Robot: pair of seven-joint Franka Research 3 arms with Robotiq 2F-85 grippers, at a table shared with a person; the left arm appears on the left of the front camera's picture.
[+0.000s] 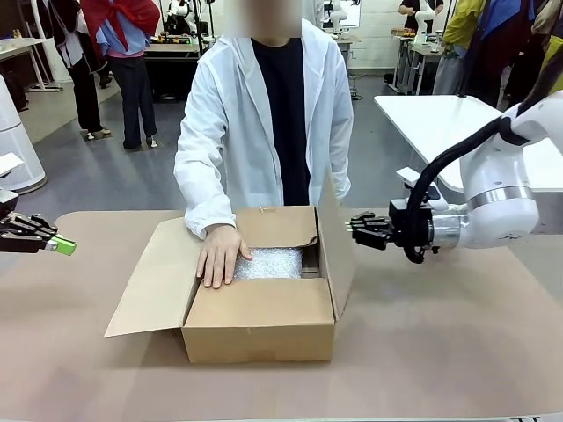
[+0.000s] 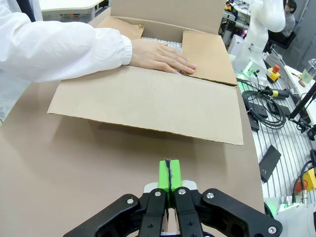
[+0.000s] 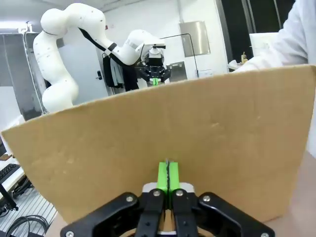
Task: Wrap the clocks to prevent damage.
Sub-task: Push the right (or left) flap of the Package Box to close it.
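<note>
The clocks are a whitish bubble-wrapped bundle (image 1: 271,262) lying inside the open brown cardboard box (image 1: 259,321) in the middle of the table. A person's hand (image 1: 218,255) rests on the bundle's left edge and the box's near flap; in the left wrist view the same hand (image 2: 160,55) covers most of the bundle (image 2: 160,42). My left gripper (image 1: 63,245) hovers shut at the far left, well clear of the box, its green pads (image 2: 168,174) pressed together. My right gripper (image 1: 353,225) is shut beside the box's upright right flap (image 3: 163,143), pads (image 3: 168,174) together, holding nothing.
The box's left flap (image 1: 154,277) sticks out above the brown table (image 1: 440,352). The person in a white coat stands at the far edge behind the box. Cables and equipment (image 2: 269,101) lie off the table's side in the left wrist view.
</note>
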